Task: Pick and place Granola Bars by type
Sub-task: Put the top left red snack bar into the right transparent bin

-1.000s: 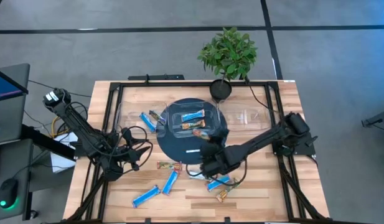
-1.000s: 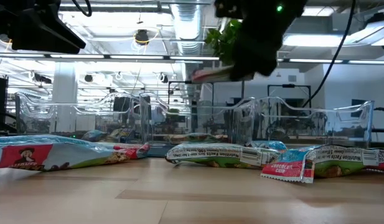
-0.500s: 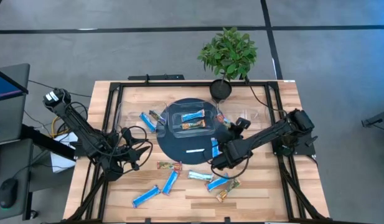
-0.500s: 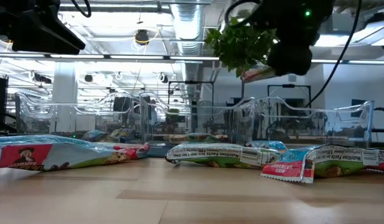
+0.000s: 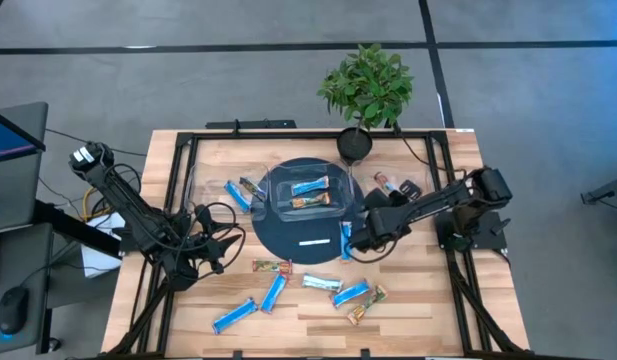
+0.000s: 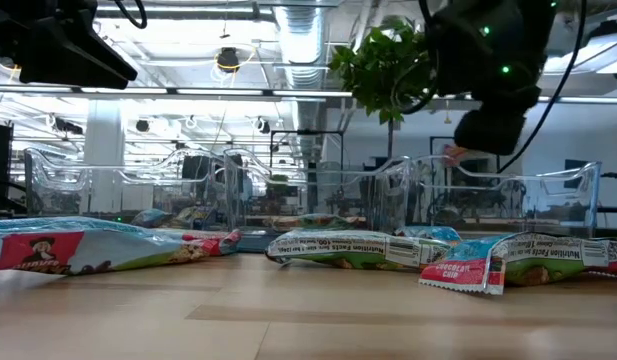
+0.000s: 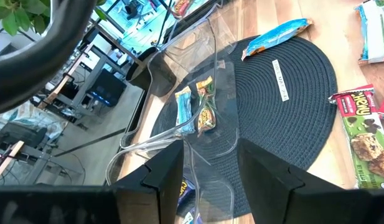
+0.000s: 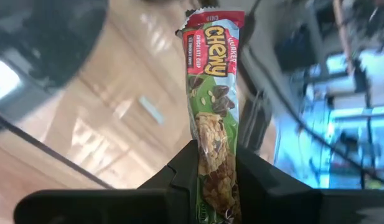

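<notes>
Granola bar (image 8: pixel 211 118), green-and-red chocolate chip wrapper: right hand (image 8: pixel 213 180) is clamping it by one end, the rest standing free past the fingertips. In the high view the right hand (image 5: pixel 388 190) is hovering over the clear tray (image 5: pixel 413 188) toward the counter's far right side, beside the dark round mat (image 5: pixel 278 235).

Handling, as a judgement: the bar is looking light, the foil wrapper slick and crinkly, the filling firm enough to hold straight without drooping. An end pinch is working but leaving it free to swing; a hold across the middle of the long sides would be steadier. Squeezing hard is risking a crumbled bar.

Other bars: two are lying in the middle clear tray (image 5: pixel 310 195) on the mat, one blue bar (image 5: pixel 309 186), one tan bar (image 5: pixel 313 202). More blue ones are lying at the mat's left edge and right edge. Loose bars are scattered toward the counter's near edge (image 5: pixel 288 340), among them a blue pair (image 5: pixel 250 305) near the left corner. A white label strip (image 5: pixel 310 242) is sitting on the mat.

Left hand (image 7: pixel 207 180) is waiting over the counter's left side, fingers partly apart, holding nothing. Potted plant (image 5: pixel 366 85) is standing at the far edge.
</notes>
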{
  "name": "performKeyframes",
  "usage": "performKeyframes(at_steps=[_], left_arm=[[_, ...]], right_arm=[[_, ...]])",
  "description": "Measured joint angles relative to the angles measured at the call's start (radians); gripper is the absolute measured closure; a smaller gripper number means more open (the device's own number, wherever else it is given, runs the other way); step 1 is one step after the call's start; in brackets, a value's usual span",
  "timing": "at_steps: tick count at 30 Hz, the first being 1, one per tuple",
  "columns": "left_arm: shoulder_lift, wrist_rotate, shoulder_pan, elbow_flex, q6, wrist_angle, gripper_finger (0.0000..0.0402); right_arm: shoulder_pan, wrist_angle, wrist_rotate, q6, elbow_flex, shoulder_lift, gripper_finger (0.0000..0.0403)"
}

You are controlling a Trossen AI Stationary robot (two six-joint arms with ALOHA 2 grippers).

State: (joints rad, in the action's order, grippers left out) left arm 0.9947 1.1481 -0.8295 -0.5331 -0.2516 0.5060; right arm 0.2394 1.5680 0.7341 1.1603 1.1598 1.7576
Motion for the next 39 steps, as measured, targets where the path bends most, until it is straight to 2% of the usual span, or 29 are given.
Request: performKeyframes(at_steps=[4,9,27,39], left_arm=[[0.000,0.000,0.000,0.000,0.000,0.000,0.0255],[0.000,0.000,0.000,0.000,0.000,0.000,0.0255],[0.000,0.000,0.000,0.000,-0.003,0.000,0.0255],[0.000,0.006,0.000,0.000,-0.004,0.001,0.0255]], right_arm=[[-0.025,-0.010,-0.064,-0.005,-0.032,-0.029,0.0341],[-0.050,-0.015,-0.078,-0.081,-0.036,-0.034,0.0341],[-0.290,-0.186,-0.079,-0.595,-0.036,-0.034,0.0341],[-0.348,-0.220,-0.127,-0.613,-0.034,-0.062,0.0329]])
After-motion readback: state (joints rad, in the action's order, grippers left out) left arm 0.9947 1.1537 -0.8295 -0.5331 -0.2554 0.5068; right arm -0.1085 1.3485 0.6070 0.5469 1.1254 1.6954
